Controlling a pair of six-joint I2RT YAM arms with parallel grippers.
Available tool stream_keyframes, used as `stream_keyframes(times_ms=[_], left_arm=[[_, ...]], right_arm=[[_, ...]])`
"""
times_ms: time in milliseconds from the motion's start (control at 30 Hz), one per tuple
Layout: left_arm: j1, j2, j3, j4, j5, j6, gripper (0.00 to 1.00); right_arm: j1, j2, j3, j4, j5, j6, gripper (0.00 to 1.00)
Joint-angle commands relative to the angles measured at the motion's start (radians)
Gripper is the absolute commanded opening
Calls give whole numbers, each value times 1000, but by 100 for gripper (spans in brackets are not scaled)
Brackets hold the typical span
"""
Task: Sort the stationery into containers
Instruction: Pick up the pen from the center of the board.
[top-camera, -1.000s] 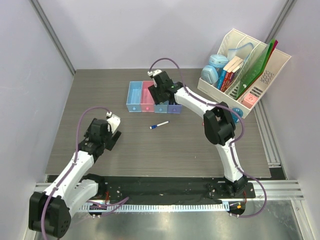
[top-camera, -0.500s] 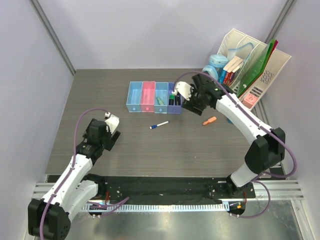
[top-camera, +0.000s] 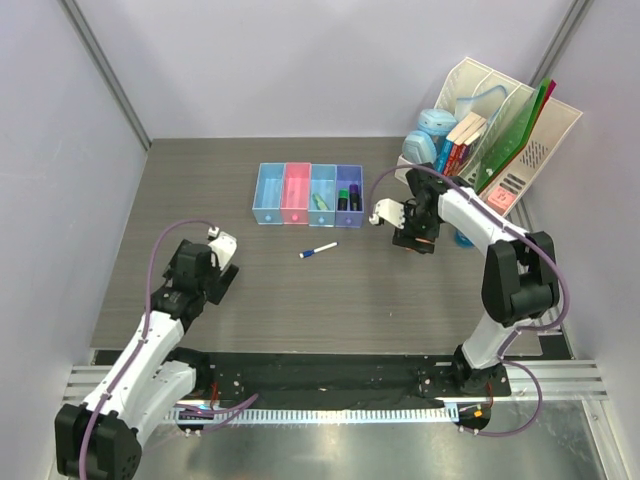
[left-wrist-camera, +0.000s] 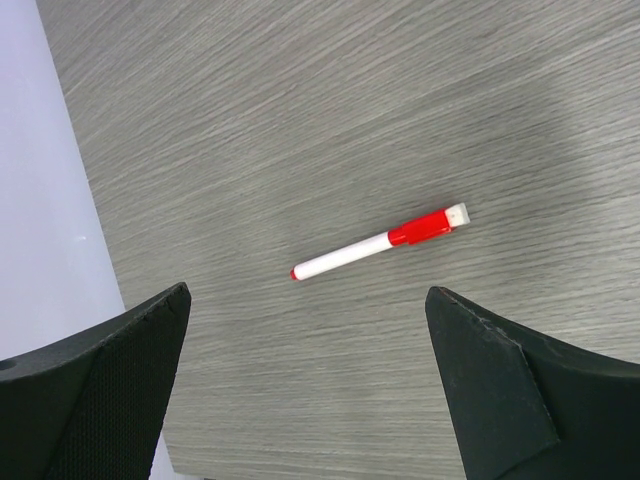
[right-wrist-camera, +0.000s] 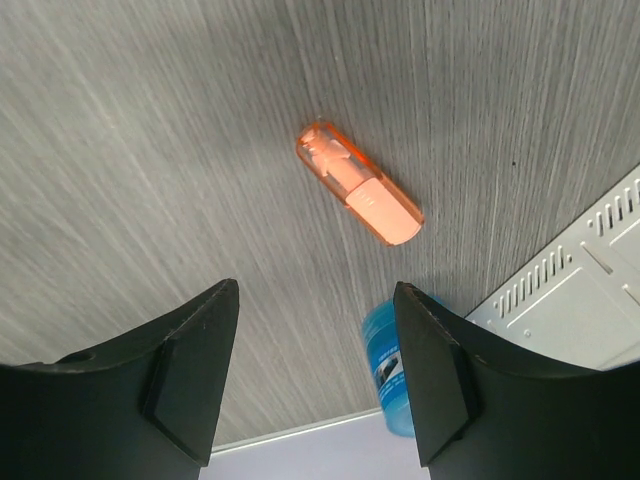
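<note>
Top view first: the containers (top-camera: 305, 176), a joined row of four trays, sat in the middle of the table (top-camera: 200, 190). A green highlighter (top-camera: 320, 202) lay in the third one, and there were a couple of dark pieces in the purple end tray (top-camera: 349, 178) that I couldn't make out. A blue-capped marker (top-camera: 318, 249) lay loose just in front of the row. The right gripper (top-camera: 413, 238) hung low over the table near the white rack (top-camera: 520, 150), and the left gripper (top-camera: 220, 265) was well off to the left. Neither was carrying anything.

Left wrist: its fingers (left-wrist-camera: 110, 390) were spread about as wide as they go, with nothing between them. A red-capped marker (left-wrist-camera: 378, 243) lay flat on the wood ahead of them, untouched.

Right wrist: fingers (right-wrist-camera: 190, 370) only partly apart and empty too. The orange highlighter (right-wrist-camera: 358, 196) lay on a diagonal just ahead of the gap. The blue roll (right-wrist-camera: 393, 375) stood close by, next to the rack's corner.

My read: this was the reach for the orange highlighter, so pre-grasp with nothing picked up yet. The next move probably needs the right arm to come down with the wrist turned so the jaws cross the barrel. Then it would close and carry it over to a tray. It would also need to steer clear of that roll. The red marker looked like the left arm's job.
</note>
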Motion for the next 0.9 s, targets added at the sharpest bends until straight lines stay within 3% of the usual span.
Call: stream_keyframes(times_ms=[0, 467, 567, 600, 767, 800, 867], left_arm=[[6, -2, 32, -11, -21, 12, 100], [8, 49, 41, 10, -36, 15, 100], [9, 60, 42, 13, -36, 14, 100], [9, 58, 41, 13, -38, 17, 100], [11, 44, 58, 1, -36, 23, 100], [11, 40, 61, -5, -36, 23, 100], [11, 31, 64, -11, -35, 26, 100]], right_arm=[[-21, 60, 2, 61, -6, -55, 69], [-55, 237, 31, 141, -9, -77, 67], [-61, 266, 26, 141, -7, -71, 55], [-62, 274, 25, 142, -7, -66, 45], [-62, 272, -4, 144, -10, -38, 17], [-64, 266, -6, 144, -9, -25, 6], [-62, 257, -5, 138, -20, 21, 1]])
